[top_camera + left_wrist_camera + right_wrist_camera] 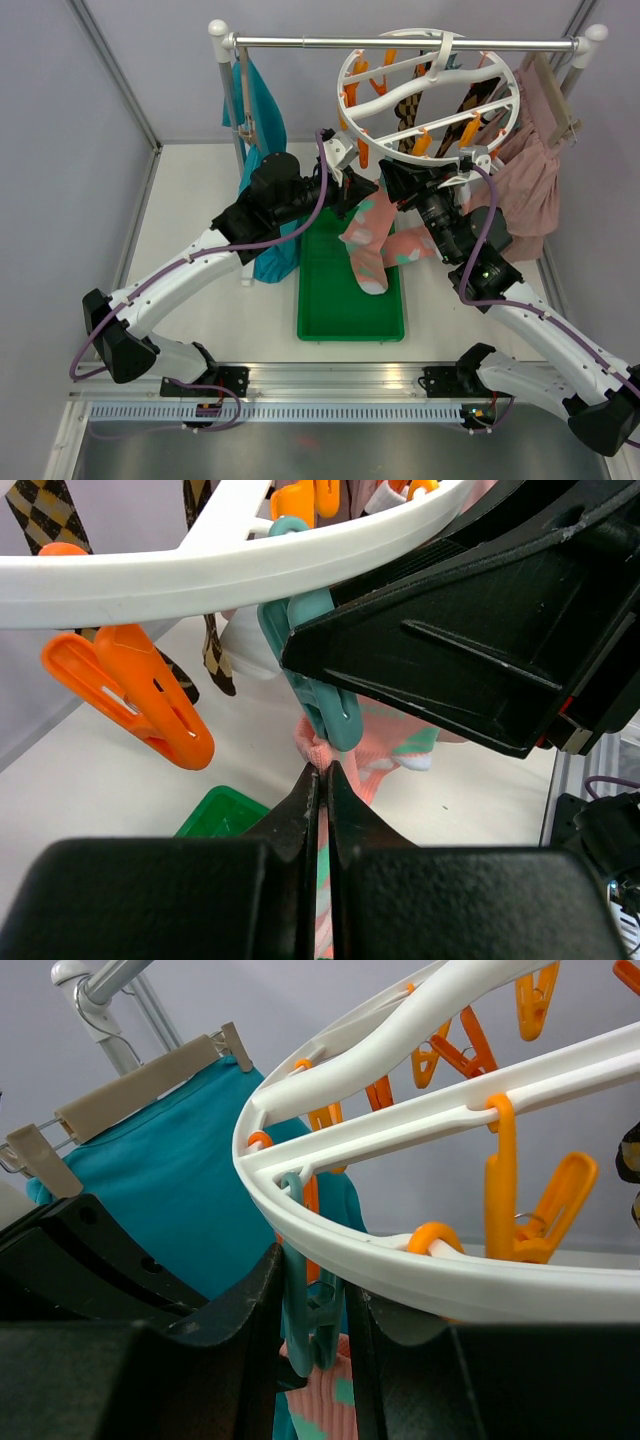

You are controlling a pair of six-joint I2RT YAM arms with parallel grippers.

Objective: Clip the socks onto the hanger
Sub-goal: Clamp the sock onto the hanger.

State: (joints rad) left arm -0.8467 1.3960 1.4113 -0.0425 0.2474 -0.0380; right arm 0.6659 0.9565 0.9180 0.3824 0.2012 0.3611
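Observation:
The white round hanger hangs from the rail, and argyle socks are clipped inside it. My left gripper is shut on the cuff of a pink sock and holds it right under a teal clip on the ring's rim. My right gripper is shut on that teal clip, one finger on each side. The pink sock shows just below the clip's tips. In the top view the pink sock hangs over the tray, and a second pink sock lies beside it.
A green tray sits on the table under the socks. A teal garment hangs at the left of the rail and a dusty-pink skirt at the right. Orange clips dangle from the ring close to the grippers.

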